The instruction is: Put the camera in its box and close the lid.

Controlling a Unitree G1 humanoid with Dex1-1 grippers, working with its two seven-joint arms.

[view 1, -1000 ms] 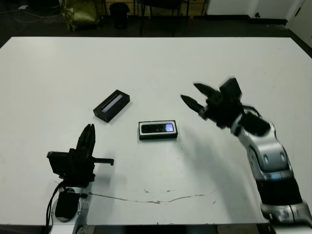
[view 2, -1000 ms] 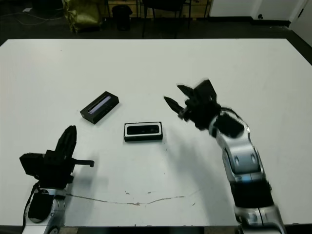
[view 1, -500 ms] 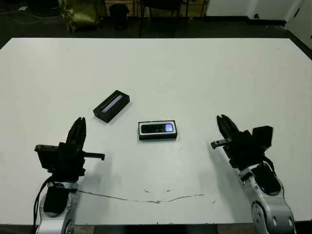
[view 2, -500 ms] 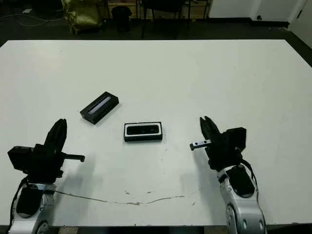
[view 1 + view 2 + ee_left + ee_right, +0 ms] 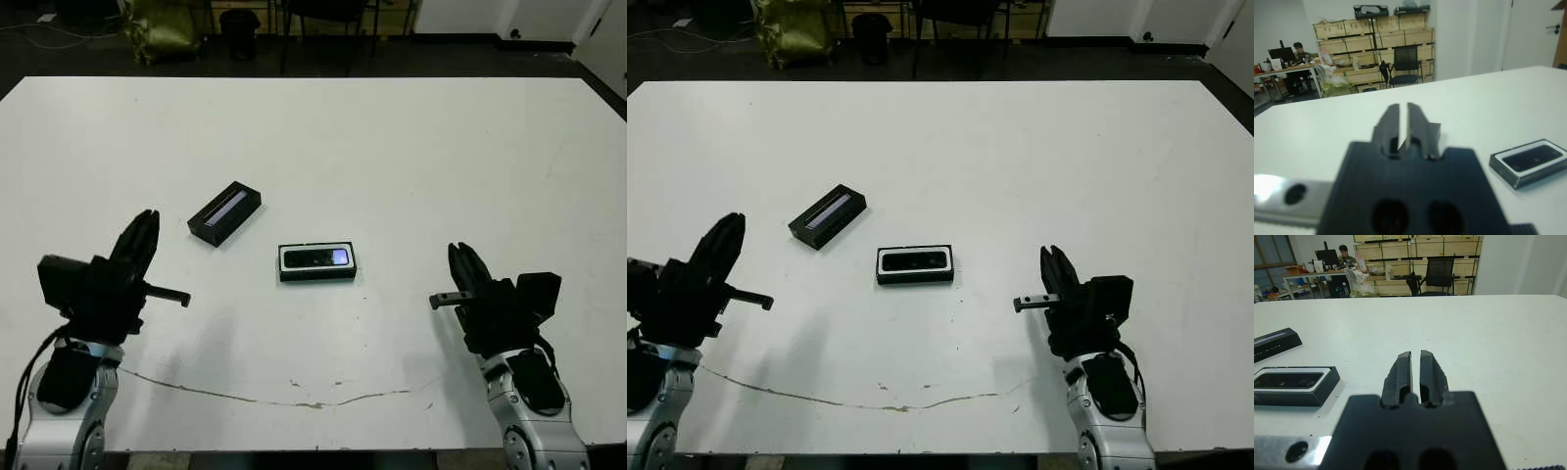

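Right arm has pulled back toward the robot's body since a sec ago; right gripper (image 5: 458,277) was up near the box, now low at the near-right edge of the table (image 5: 411,147); left gripper (image 5: 137,250) has slid outward to the near-left. Fingers on both are pressed together w/ only a thin slit between, holding nothing; wrist views show that plainly.

Camera (image 5: 316,258) lies inside the box (image 5: 317,276), mid-table, glossy face glinting bluish, white lining visible round it; looks seated flat, though can't confirm fully. Lid (image 5: 226,212) sits apart on the table, up-left of the box, angled, pale strip facing up; not touching the box.

So, as I read it: camera step done, lid step not yet begun; both grippers well apart from lid.

Risks from here: lid is low and slim, so a closed or badly spread grip could just shove it across the table; it's angled vs. the box, so w/o turning it'll land skewed and not seat; pressing down off-centre could tip the box or jolt the camera out of place.
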